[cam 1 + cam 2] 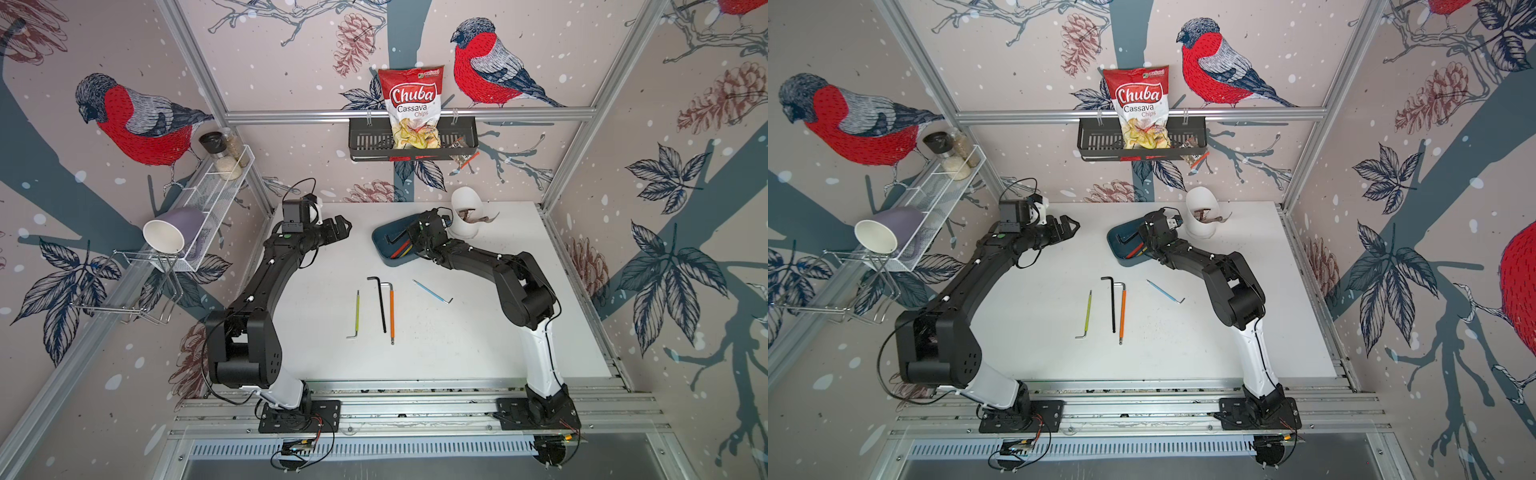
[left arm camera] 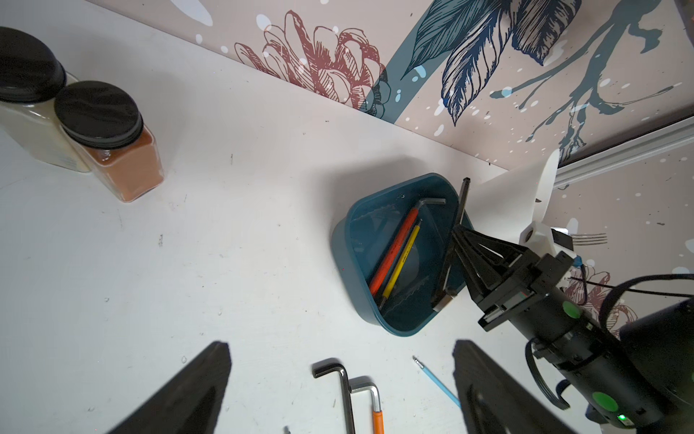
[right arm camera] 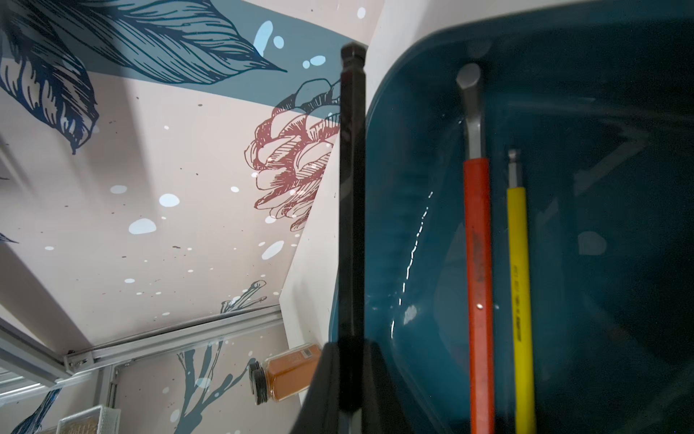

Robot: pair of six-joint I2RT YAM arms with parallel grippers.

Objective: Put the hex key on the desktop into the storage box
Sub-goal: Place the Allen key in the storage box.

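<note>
In storage box (image 2: pixel 398 327): red key (image 2: pixel 394 251), yel. key (image 2: pixel 402 259)

The left arm (image 1: pixel 257 286) and the right arm (image 1: pixel 478 257) are built alike: chunky matte black links with rounded joint housings, a glossy white lowest segment, and a flat black rectangular base plate (image 1: pixel 328 411) studded with small screws. Thin black cables (image 2: pixel 634 280) loop along the links, small white fasteners dot them, and red and orange wires curl out by the bases. Round green stickers (image 2: pixel 571 311) mark the right wrist, and the black right gripper (image 2: pixel 456 236) has open-framed triangular fingers beside a white bracket (image 2: pixel 540 233).
</note>
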